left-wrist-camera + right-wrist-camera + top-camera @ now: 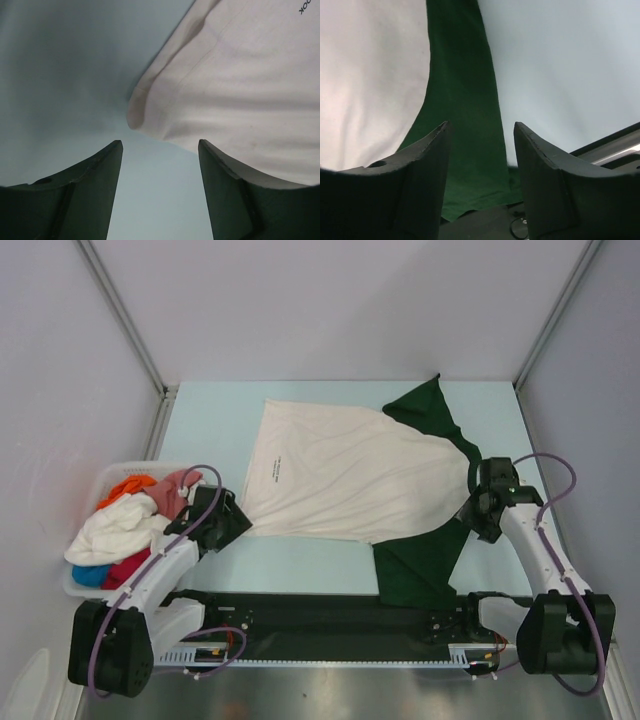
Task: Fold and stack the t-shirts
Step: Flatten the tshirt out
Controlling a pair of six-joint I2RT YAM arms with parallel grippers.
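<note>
A soft cream-white cloth t-shirt with dark green sleeves (350, 475) lies flat on the pale blue bench (210, 415). The left hand (160, 146), jaws apart, faces its rounded hem corner (140, 110); the right hand (480, 127), also apart, hovers over the near sleeve (465, 100). Pinching both edges together should keep the fold even.

I am working in a robot lab, inside a small test booth. My two arms, the left arm (165, 570) and the right arm (535, 540), are sitting bolted to a black rail (330, 612) at the near edge of a pale blue table (210, 420). Plain white walls (340, 300) are closing the table in on three sides, and thin metal posts (120, 312) are standing in the far corners. A purple cable (546, 454) is looping along each white arm, like on lab machines.
</note>
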